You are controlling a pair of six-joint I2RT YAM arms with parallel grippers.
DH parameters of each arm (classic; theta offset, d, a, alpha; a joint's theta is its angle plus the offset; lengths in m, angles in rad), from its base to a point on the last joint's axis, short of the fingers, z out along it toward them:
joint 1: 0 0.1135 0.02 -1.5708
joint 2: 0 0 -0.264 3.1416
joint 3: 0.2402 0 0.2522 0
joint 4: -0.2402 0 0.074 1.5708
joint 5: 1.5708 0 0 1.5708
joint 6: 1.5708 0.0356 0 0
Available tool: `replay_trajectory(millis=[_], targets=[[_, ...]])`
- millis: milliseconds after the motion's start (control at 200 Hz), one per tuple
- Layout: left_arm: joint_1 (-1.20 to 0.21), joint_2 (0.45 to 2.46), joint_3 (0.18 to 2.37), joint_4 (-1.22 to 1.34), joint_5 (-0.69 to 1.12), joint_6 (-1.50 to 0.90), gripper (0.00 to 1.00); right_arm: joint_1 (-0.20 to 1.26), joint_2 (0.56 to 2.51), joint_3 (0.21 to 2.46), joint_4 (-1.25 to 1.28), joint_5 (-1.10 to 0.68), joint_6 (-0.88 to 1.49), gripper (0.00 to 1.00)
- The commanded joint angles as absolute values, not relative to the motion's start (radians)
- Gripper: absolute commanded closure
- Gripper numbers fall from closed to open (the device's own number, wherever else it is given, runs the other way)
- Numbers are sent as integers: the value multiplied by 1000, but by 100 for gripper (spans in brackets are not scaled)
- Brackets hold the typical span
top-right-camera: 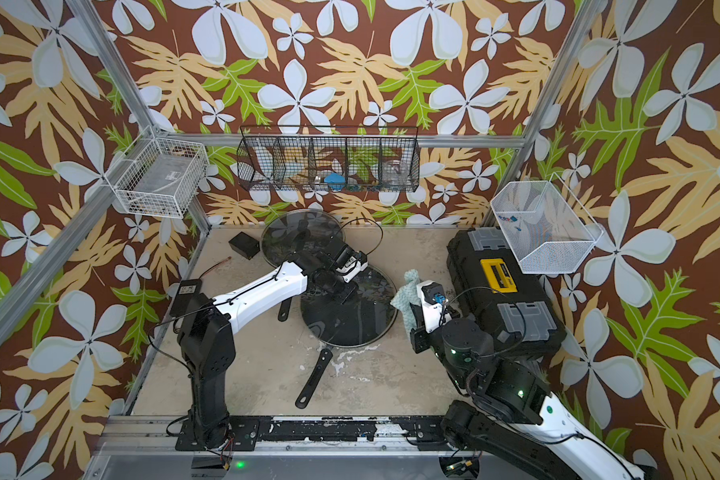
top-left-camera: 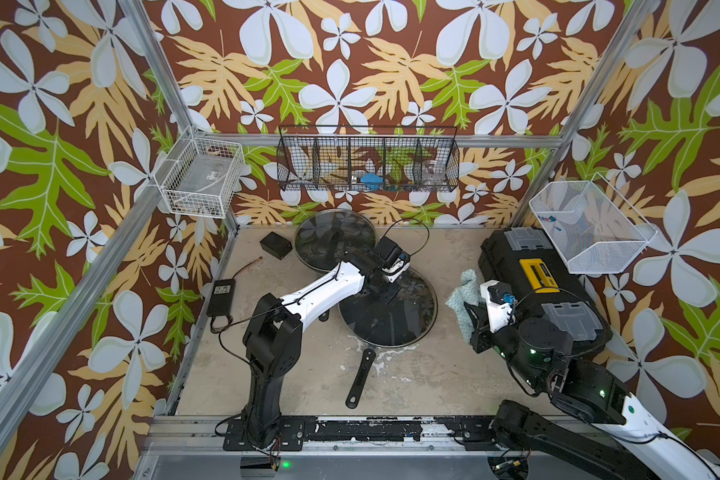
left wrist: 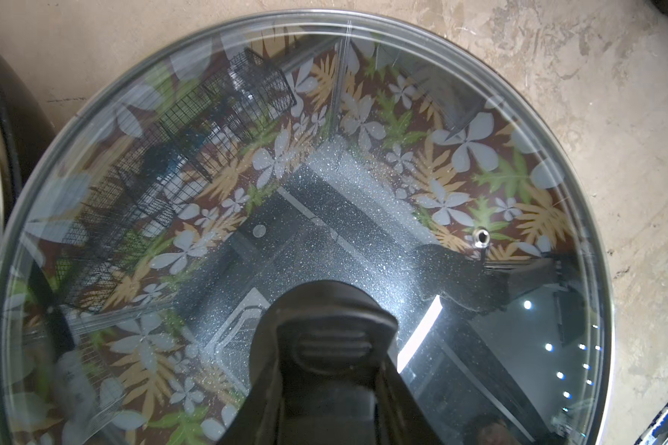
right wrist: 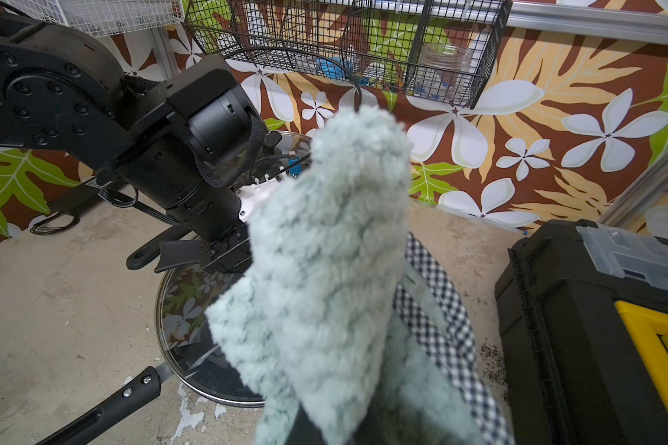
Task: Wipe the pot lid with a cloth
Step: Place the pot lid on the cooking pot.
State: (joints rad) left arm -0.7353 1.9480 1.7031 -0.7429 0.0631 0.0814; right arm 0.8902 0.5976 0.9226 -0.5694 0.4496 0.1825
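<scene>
In both top views a black toolbox point(top-left-camera: 533, 282) stands along the right edge of the table point(top-left-camera: 292, 374). The pot lid point(top-left-camera: 408, 316) lies left of the toolbox, near the table's middle, resting on a frying pan whose handle point(top-left-camera: 360, 380) sticks out toward the robot. The left gripper point(top-left-camera: 383, 291) is down on the lid's centre. A smaller lid point(top-left-camera: 329, 237) lies farther from the toolbox, by the back wall. The cloth point(top-left-camera: 462, 291) hangs just beside the toolbox, between it and the pot lid and clear of the glass, pinched in the right gripper point(top-left-camera: 470, 318).

In the left wrist view the pot lid point(left wrist: 363, 154) fills the picture and its glass mirrors the flowered walls. The left gripper point(left wrist: 326, 370) is clamped on the black handle point(left wrist: 324, 331), one finger against each side.

In the right wrist view the cloth point(right wrist: 324, 250) rises up the middle and has a checked trim. It covers the right gripper's jaws, so only its bunched hold shows that they are pressed together on it. The toolbox point(right wrist: 594, 327) stands close on one side of the cloth. On the other side lies the pot lid point(right wrist: 186, 308), with the left gripper point(right wrist: 213, 256) on its handle.
</scene>
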Motion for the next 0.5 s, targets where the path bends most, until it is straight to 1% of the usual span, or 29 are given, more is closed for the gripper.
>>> replay_trajectory(millis=[0, 356, 496], targets=[[-735, 1944, 1689, -659, 80, 76, 100, 890, 600, 923, -568, 463, 188, 100], [-728, 1922, 1661, -609, 128, 63, 100, 890, 600, 922, -568, 466, 196, 100], [-727, 1932, 1672, -643, 92, 73, 100, 890, 603, 914, -566, 462, 200, 100]])
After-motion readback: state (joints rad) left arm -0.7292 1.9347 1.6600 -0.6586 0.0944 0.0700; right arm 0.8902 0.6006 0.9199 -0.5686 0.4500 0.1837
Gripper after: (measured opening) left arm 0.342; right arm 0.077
